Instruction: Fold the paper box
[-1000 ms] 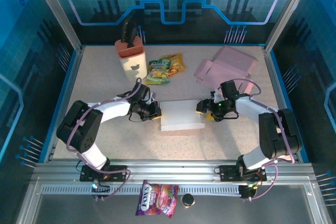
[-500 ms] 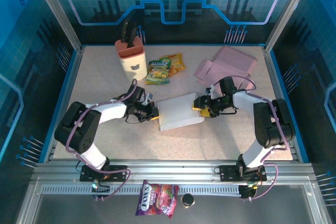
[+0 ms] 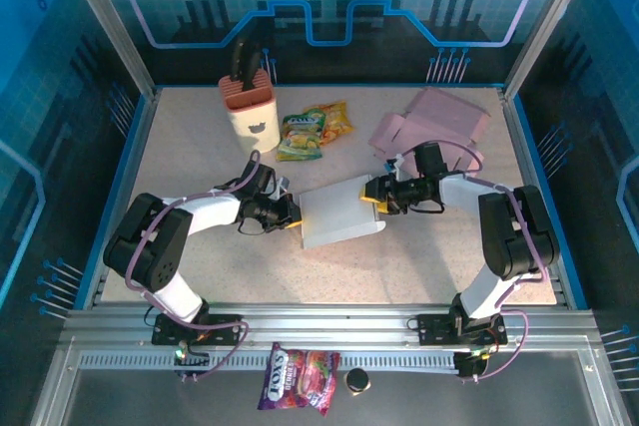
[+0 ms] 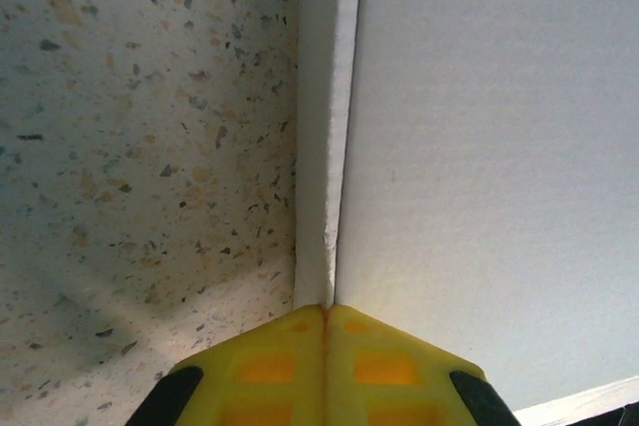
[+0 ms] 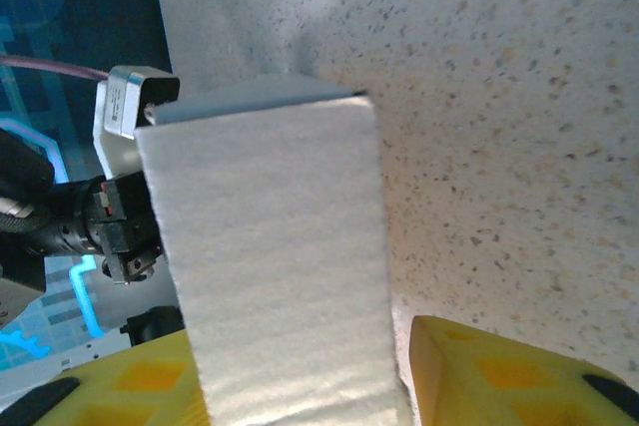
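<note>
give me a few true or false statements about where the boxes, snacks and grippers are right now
1. The left gripper is shut on the left edge of the white paper box. True.
2. The pink box lies at the near edge, between the arm bases. False: it lies at the back right of the table.
3. The right gripper has its fingers on either side of a white panel at the box's right end. True.
4. The snack packets sit on top of the white paper box. False: they lie on the table beside the cream holder, apart from the box.
</note>
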Tool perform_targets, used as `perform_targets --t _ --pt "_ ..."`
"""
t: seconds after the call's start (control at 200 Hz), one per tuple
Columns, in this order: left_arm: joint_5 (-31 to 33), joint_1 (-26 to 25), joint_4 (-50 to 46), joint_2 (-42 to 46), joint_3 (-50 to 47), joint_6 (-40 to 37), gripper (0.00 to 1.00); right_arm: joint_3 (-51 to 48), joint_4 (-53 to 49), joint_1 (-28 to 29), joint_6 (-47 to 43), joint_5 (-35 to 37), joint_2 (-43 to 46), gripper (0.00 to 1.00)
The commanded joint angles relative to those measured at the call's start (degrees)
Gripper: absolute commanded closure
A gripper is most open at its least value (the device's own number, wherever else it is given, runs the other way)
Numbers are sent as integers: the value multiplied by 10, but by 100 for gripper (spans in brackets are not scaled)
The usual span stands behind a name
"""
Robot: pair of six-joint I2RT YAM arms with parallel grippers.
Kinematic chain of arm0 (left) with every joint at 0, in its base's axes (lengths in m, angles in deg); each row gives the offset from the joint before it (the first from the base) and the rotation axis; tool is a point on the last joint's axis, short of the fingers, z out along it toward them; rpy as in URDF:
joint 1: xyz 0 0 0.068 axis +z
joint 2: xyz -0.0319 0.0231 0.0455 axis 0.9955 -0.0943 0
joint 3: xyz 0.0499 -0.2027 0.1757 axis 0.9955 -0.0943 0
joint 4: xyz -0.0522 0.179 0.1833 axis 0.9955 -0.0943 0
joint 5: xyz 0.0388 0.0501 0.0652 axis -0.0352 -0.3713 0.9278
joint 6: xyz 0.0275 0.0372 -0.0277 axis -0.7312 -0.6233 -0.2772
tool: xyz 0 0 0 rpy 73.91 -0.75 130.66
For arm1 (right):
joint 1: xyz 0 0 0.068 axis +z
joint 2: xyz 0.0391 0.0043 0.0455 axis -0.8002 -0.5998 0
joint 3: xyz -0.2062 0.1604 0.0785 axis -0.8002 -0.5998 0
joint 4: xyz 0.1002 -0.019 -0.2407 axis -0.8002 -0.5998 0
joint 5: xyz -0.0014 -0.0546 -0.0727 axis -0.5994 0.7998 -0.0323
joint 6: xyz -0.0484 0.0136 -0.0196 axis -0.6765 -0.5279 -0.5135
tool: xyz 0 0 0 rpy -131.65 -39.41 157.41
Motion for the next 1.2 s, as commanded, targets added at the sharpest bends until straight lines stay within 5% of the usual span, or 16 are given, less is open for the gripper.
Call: perform_targets --t 0.0,0.26,0.44,0.61,0.695,0.775,0.885,1.196 --pt "44 6 -33 1 -16 -14 93 -8 25 15 27 -14 -3 54" --pt "52 6 -31 29 -16 -20 88 -10 33 22 69 -10 3 64" --pt "100 -9 -28 137 -29 -57 69 -10 8 20 98 2 22 72" --pt "96 -83 37 288 -71 -249 52 -22 2 4 190 1 39 77" --pt "121 -137 41 350 -86 -350 30 -28 -4 -3 249 -2 51 77" --pt "98 -159 -13 362 -73 -458 25 -29 -15 -9 298 -11 59 76" --pt "151 -199 -45 366 -73 -568 20 -35 -29 -13 367 -34 62 75" --pt "212 -209 -46 282 -44 -689 17 -46 -97 -19 447 -78 80 74"
